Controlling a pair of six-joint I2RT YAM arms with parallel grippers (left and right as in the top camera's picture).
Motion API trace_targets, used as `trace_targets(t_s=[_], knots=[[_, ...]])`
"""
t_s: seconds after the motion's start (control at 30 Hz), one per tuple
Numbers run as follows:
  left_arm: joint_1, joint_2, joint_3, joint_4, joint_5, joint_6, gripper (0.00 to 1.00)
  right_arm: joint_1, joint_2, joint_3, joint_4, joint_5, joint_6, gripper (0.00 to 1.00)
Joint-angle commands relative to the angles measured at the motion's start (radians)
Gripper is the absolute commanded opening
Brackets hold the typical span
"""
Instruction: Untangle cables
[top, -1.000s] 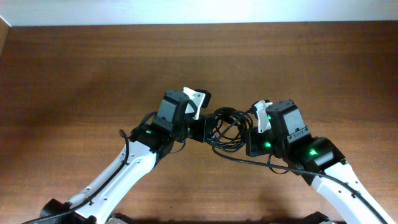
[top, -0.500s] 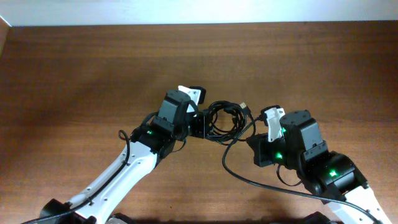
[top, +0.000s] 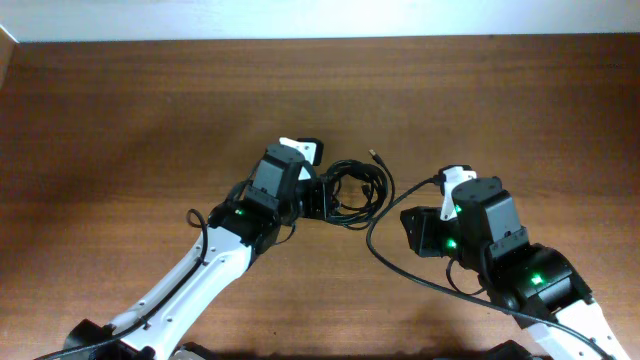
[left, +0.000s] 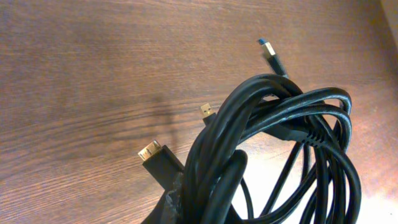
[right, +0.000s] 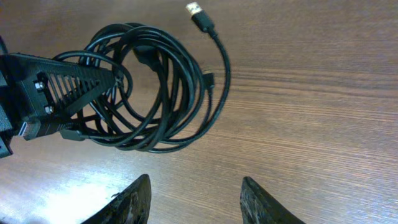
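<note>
The cables (top: 357, 190) are a knotted bundle of thin black loops at mid-table, with a USB plug (top: 377, 156) sticking out at the upper right. My left gripper (top: 318, 196) is shut on the bundle's left side. In the left wrist view the cords (left: 273, 134) rise from the jaws (left: 202, 211), with three plug ends showing. My right gripper (top: 420, 222) is open and empty, to the right of the bundle and apart from it. The right wrist view shows its open fingers (right: 196, 202) in front of the bundle (right: 155, 87) on bare wood.
A thicker black arm wire (top: 378, 250) curves over the table from the right arm, below and right of the bundle. The brown wooden table (top: 150, 110) extends all around. A white wall edge runs along the back.
My right gripper has drawn back from the bundle toward the right front. The bundle stays in the left gripper, shifted slightly up, and a USB plug has swung out at its upper right.
</note>
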Motion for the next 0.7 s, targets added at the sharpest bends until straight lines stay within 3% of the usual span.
trace_targets(t_s=[0.0,0.1,0.67], knots=[[0.002,-0.001,0.003,0.008,0.056,-0.003,0.00,0.005,0.055,0.015,0.024,-0.060,0.011,0.45],[0.002,-0.001,0.003,0.008,0.056,-0.003,0.00,0.005,0.129,0.015,0.082,-0.127,0.000,0.37],[0.000,-0.001,0.003,0.007,0.145,0.021,0.00,0.006,0.182,0.015,0.145,-0.197,0.000,0.38]])
